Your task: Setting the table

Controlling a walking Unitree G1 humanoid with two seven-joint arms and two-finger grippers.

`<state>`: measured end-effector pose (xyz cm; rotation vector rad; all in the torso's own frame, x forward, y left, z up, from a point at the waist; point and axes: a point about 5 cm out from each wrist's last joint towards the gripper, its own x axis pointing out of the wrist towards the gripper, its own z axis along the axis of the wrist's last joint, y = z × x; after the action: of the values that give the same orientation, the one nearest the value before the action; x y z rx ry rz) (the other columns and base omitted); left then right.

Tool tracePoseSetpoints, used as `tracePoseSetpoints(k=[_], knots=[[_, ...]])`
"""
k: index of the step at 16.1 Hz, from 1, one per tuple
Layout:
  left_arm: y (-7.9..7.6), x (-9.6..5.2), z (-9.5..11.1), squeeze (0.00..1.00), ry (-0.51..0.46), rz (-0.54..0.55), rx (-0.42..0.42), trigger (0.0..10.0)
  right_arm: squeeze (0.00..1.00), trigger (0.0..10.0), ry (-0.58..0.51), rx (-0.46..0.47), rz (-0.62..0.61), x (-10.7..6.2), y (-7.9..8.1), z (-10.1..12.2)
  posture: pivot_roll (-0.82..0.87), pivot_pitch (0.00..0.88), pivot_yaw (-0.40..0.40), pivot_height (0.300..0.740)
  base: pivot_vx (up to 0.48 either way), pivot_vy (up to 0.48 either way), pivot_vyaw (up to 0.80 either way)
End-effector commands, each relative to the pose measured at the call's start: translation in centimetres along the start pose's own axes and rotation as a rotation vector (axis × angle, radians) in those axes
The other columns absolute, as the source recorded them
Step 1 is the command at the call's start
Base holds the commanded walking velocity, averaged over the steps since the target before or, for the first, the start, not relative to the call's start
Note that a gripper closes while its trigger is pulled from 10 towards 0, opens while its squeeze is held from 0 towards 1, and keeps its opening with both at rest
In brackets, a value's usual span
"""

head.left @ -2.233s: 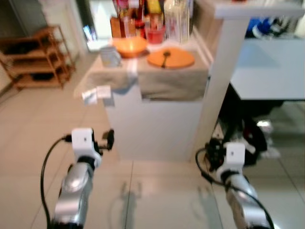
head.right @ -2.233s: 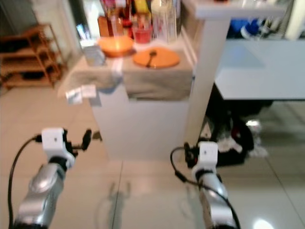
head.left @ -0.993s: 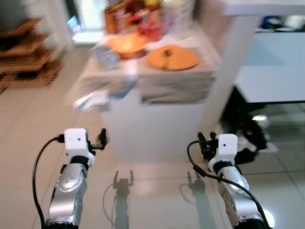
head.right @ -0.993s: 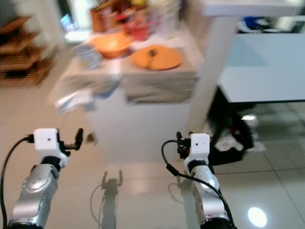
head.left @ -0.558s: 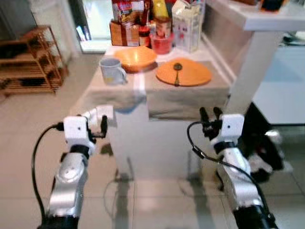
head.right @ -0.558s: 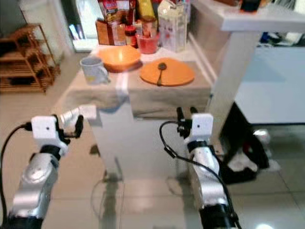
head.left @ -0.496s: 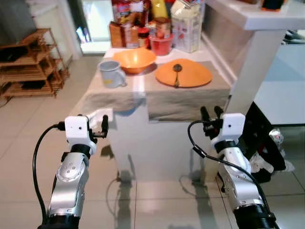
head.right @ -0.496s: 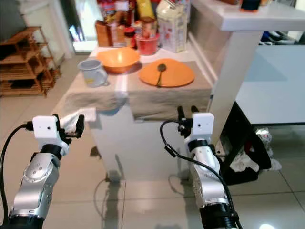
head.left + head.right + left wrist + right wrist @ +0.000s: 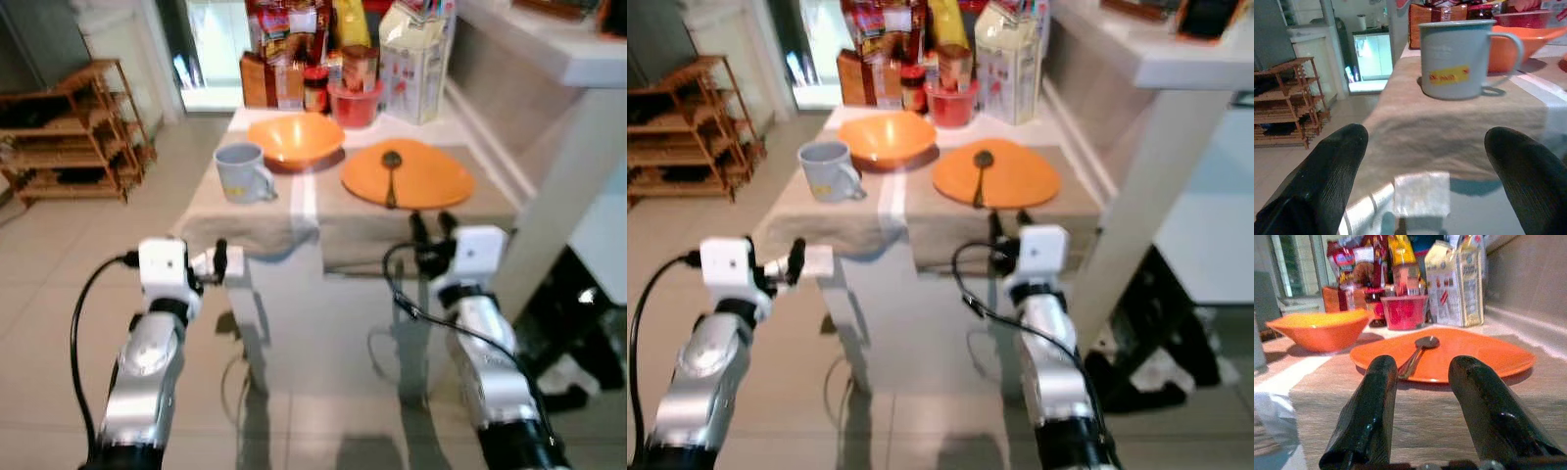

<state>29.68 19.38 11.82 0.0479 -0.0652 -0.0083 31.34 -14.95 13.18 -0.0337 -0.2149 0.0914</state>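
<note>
Left eye view: a small white counter draped in a beige cloth (image 9: 362, 230) stands before the robot, with tiled floor (image 9: 59, 284) open to its left. On the cloth a flat orange plate (image 9: 421, 176) carries a dark metal spoon (image 9: 391, 176), its bowl on the far side and its handle running back toward the near edge. An orange bowl (image 9: 294, 139) and a pale blue mug (image 9: 241, 172) sit to the plate's left. The left gripper (image 9: 219, 262) hangs at the cloth's front corner, fingers spread and empty; the right gripper (image 9: 432, 225) hovers at the near edge before the plate, fingers parted, holding nothing.
</note>
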Motion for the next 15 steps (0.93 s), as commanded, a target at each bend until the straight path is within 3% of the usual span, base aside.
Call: tracePoseSetpoints(k=[1, 2, 9, 12, 13, 14, 15], knots=[[-0.7, 0.1, 0.3, 0.00, -0.011, -0.025, -0.004, 10.0, 0.00, 10.0, -0.005, -0.014, -0.026, -0.1, -0.9, 0.3, -0.11, 0.000, 0.048, 0.740, 0.000, 0.000, 0.00], [-0.8, 0.1, 0.3, 0.00, -0.006, -0.023, 0.031, 10.0, 0.00, 10.0, -0.006, -0.014, -0.027, -0.1, -0.9, 0.4, -0.11, 0.000, 0.048, 0.740, 0.000, 0.000, 0.00], [-0.7, 0.0, 0.0, 0.00, 0.002, -0.015, 0.007, 10.0, 0.00, 10.0, -0.001, -0.017, -0.038, -0.3, -1.0, 0.3, -0.11, 0.000, 0.049, 0.740, 0.000, -0.469, 0.00], [-0.7, 0.1, -0.4, 0.00, 0.029, -0.016, -0.001, 10.0, 0.00, 10.0, 0.055, -0.030, -0.216, -1.6, -3.8, -0.4, -0.11, 0.000, 0.050, 0.740, 0.000, 0.000, 0.00], [-0.5, 0.3, -0.6, 0.00, 0.042, -0.013, 0.014, 10.0, 0.00, 10.0, 0.111, -0.064, -0.306, -3.3, -5.6, -1.7, -0.12, 0.000, 0.055, 0.740, 0.000, 0.000, 0.00], [-0.4, 0.3, -0.6, 0.00, 0.044, -0.013, 0.012, 10.0, 0.00, 10.0, 0.127, -0.071, -0.329, -3.7, -6.0, -2.1, -0.12, 0.000, 0.055, 0.740, 0.000, 0.000, 0.00], [-0.5, 0.5, -0.5, 0.00, 0.039, -0.021, 0.025, 10.0, 0.00, 10.0, 0.173, -0.106, -0.418, -5.5, -7.0, -3.1, -0.13, 0.000, 0.061, 0.740, 0.000, 0.000, 0.00]])
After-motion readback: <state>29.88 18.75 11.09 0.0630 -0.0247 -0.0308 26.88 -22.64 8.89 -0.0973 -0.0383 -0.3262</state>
